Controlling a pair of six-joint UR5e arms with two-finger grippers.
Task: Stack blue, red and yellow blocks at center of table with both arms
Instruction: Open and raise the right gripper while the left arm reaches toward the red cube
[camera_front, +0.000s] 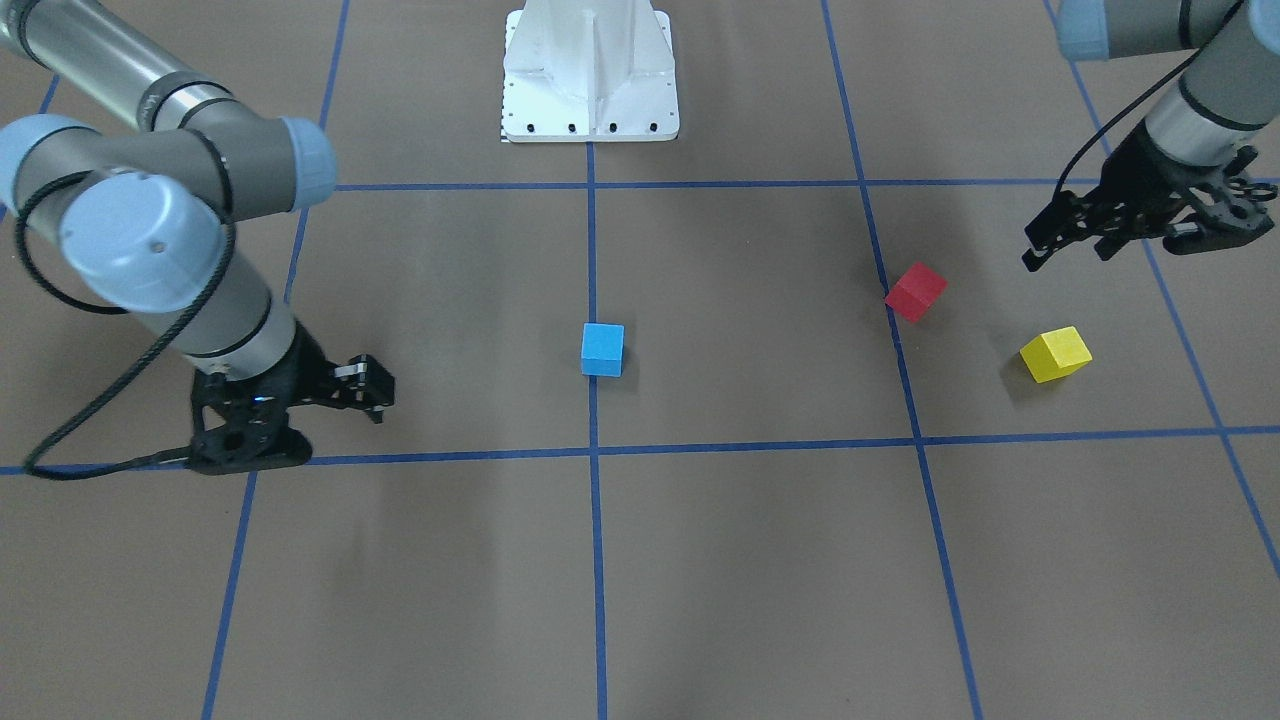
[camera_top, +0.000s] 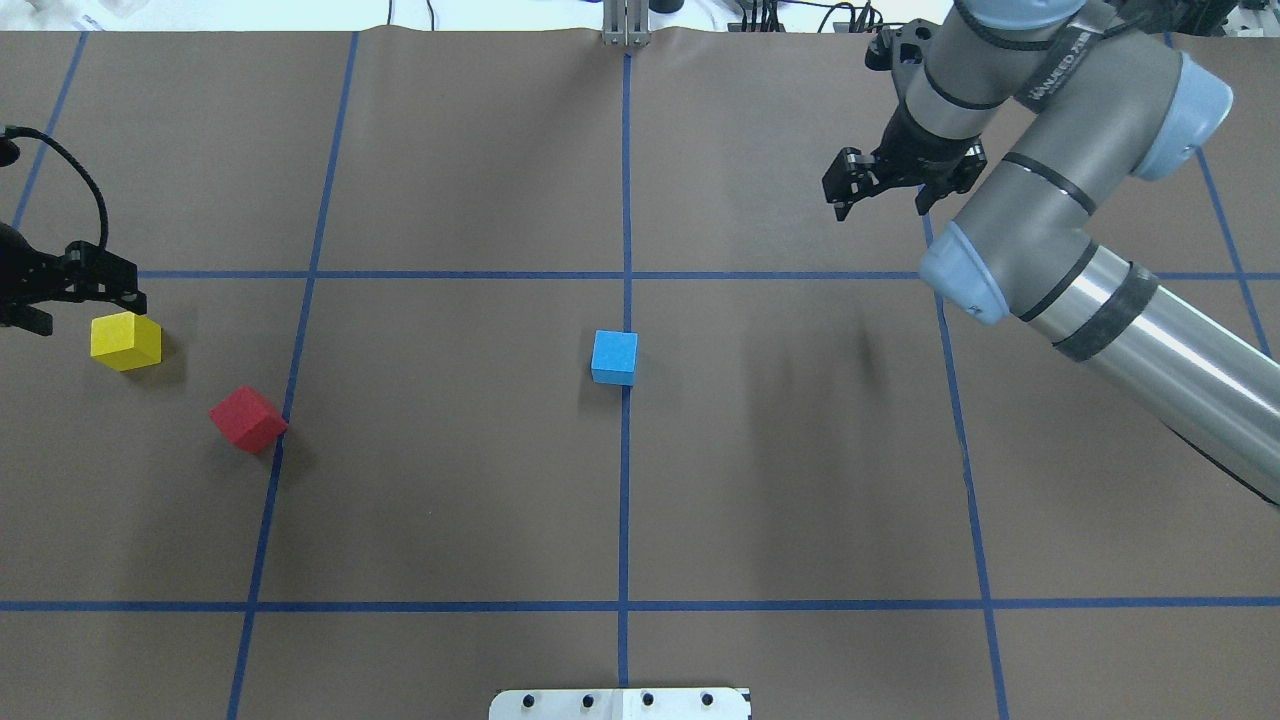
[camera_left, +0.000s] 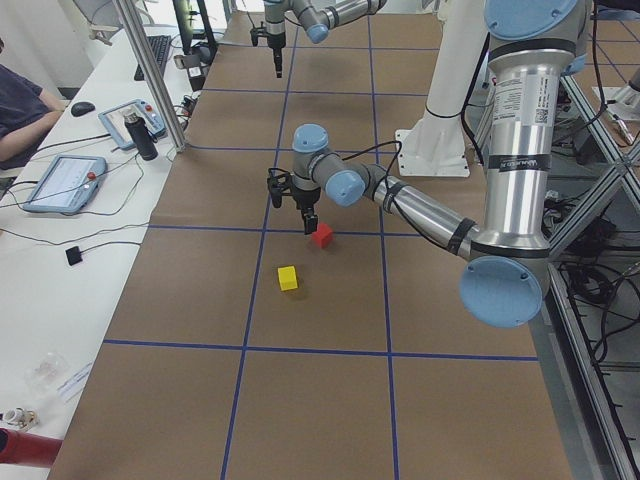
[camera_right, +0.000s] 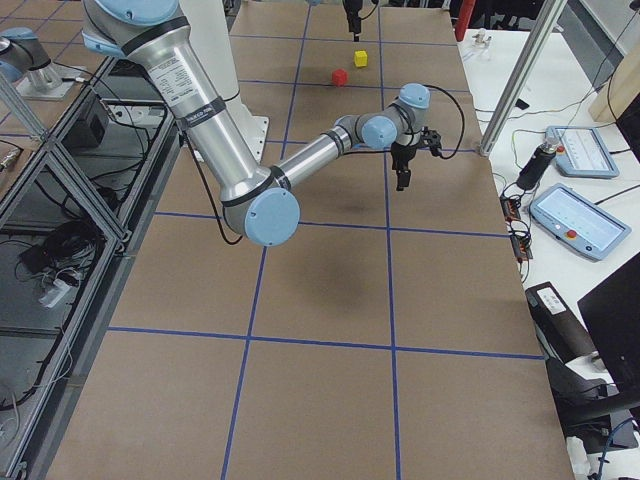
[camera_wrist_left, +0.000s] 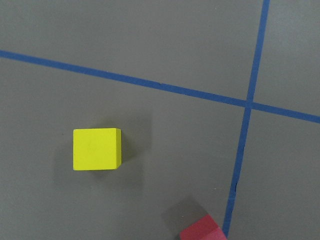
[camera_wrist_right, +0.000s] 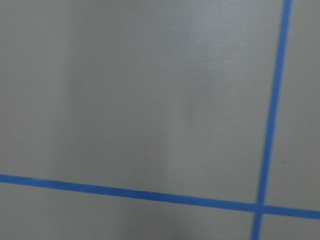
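The blue block (camera_front: 602, 350) sits at the table's centre on the middle tape line, and also shows in the overhead view (camera_top: 614, 357). The red block (camera_front: 915, 291) (camera_top: 248, 419) and the yellow block (camera_front: 1055, 354) (camera_top: 125, 340) lie on my left side. My left gripper (camera_front: 1068, 255) (camera_top: 85, 300) hangs open and empty above the table beside the yellow block. Its wrist view shows the yellow block (camera_wrist_left: 97, 149) and a corner of the red block (camera_wrist_left: 202, 232). My right gripper (camera_front: 372, 390) (camera_top: 878, 205) is open and empty, far from all blocks.
The brown table is marked with blue tape lines (camera_top: 624, 500). The robot's white base (camera_front: 590, 75) stands at the table's near edge. Tablets and cables lie on a side bench (camera_left: 65, 180) beyond the far edge.
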